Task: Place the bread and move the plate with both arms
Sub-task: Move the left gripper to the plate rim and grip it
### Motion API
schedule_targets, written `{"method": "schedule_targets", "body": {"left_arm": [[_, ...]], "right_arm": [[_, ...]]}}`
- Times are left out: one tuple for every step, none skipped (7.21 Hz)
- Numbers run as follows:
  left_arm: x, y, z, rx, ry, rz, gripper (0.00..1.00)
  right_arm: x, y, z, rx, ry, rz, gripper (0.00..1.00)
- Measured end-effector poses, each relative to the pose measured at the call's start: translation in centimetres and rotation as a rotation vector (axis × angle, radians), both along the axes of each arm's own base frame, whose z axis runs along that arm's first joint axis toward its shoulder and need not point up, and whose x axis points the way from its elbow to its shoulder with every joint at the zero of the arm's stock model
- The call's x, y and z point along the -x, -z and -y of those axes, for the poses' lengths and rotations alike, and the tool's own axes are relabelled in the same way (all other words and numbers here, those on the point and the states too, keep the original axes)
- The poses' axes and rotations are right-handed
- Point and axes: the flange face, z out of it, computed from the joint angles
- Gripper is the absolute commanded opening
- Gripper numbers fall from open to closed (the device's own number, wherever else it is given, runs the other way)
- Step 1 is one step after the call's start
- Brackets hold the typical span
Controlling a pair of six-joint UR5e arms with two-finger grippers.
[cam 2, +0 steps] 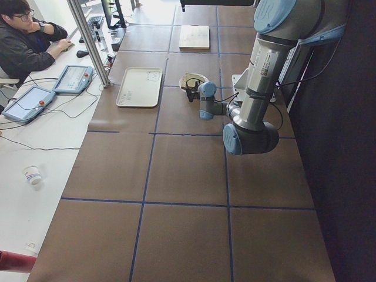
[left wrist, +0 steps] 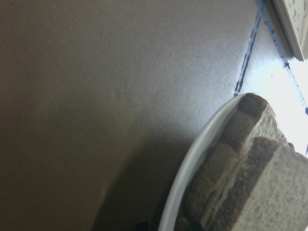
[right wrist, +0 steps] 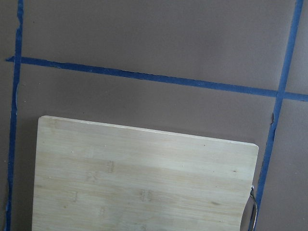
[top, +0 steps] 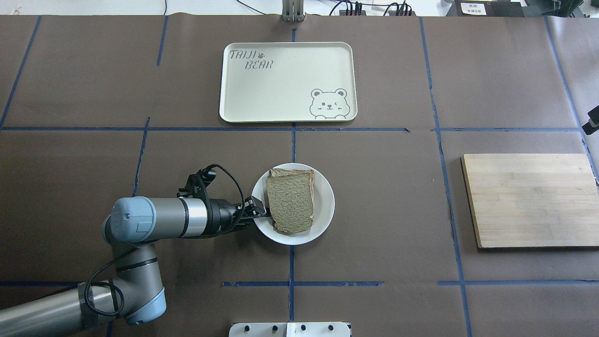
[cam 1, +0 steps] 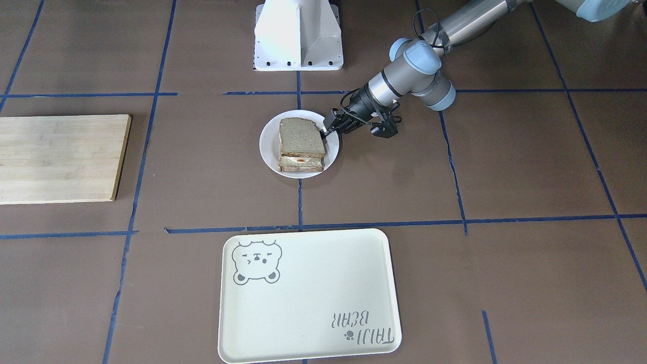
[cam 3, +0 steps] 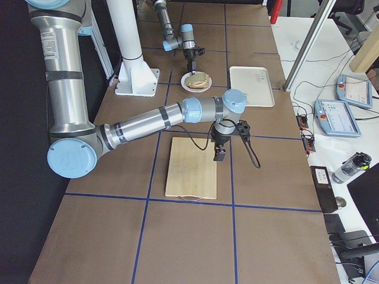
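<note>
The plain tan bread (cam 1: 301,136) lies on top of an egg-topped slice (cam 1: 301,163) on the small white plate (cam 1: 268,146) at the table's centre. It also shows in the overhead view (top: 290,203) on the plate (top: 324,206). My left gripper (top: 259,214) is low at the plate's robot-left rim, its fingers closing on the rim. The left wrist view shows that rim (left wrist: 192,168) and the stacked bread (left wrist: 279,187) close up. My right gripper (cam 3: 219,157) hangs above the wooden board. I cannot tell whether it is open or shut.
A cream bear tray (top: 281,89) lies beyond the plate, away from the robot. A wooden cutting board (top: 529,199) lies to the robot's right, also in the right wrist view (right wrist: 144,178). The white base block (cam 1: 298,35) stands behind the plate.
</note>
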Motion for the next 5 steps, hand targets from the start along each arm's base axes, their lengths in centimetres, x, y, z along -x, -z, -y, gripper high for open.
{"method": "schedule_targets", "body": {"left_arm": [[0.0,0.2,0.0,-0.001,-0.002,-0.004,0.01],[0.2,0.8,-0.1,-0.005,-0.004,-0.015,0.00],[0.7,1.7,-0.3,-0.011,-0.005,-0.034,0.00],[1.3,2.8,-0.3,-0.017,-0.004,-0.057,0.00],[2.1,3.9,-0.1,-0.016,0.004,-0.083,0.00]], "right_arm": [[-0.1,0.0,0.0,0.001,-0.001,0.000,1.00],[-0.2,-0.1,-0.1,0.002,-0.003,0.000,1.00],[-0.3,-0.2,-0.2,0.005,-0.006,0.000,1.00],[-0.6,-0.4,-0.3,0.007,-0.009,0.000,1.00],[-0.9,-0.5,-0.4,0.009,-0.014,-0.001,1.00]]}}
